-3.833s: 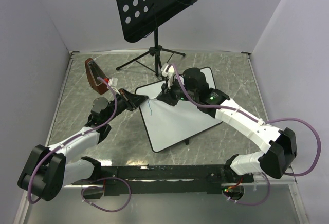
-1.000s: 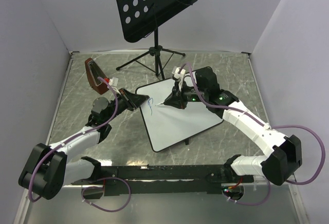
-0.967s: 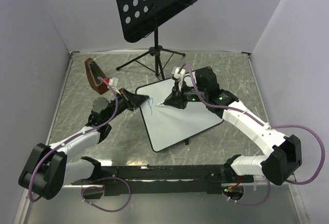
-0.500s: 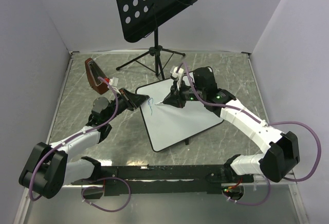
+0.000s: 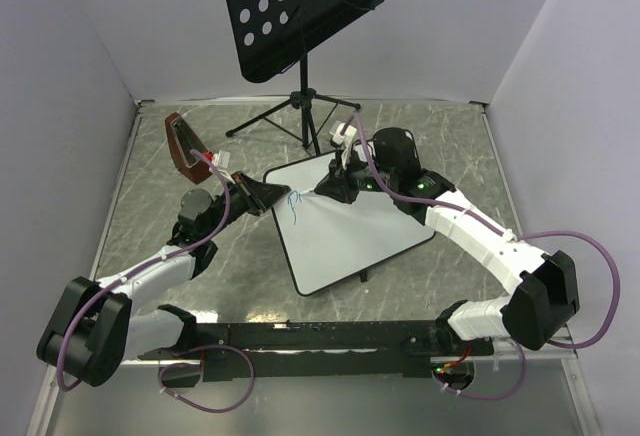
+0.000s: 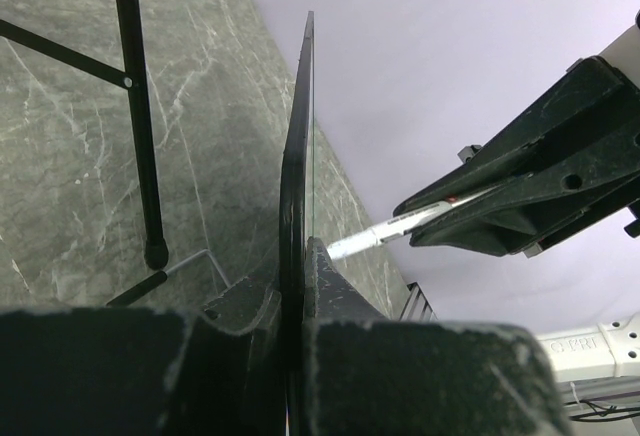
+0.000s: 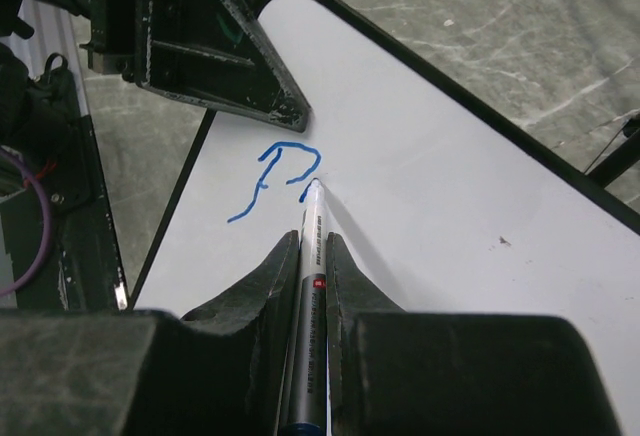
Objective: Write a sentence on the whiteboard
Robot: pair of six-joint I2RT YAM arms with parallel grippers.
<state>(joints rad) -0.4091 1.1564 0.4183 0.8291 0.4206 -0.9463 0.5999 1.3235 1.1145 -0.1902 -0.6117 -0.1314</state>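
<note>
Progress is early: the left gripper (image 5: 268,196) clamps the left corner of the whiteboard (image 5: 350,241) at mid-table, the right gripper (image 7: 306,241) pinches the marker (image 7: 308,256) tip-down on it, and the sentence (image 7: 275,171) comprises roughly one blue letter (all remaining words outstanding).

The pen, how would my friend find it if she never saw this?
Look for the big white board on the grey stone table. Near its left corner, the right gripper pinches a thin white pen, tip down on the board. Only it ends at the blue scribble.
</note>
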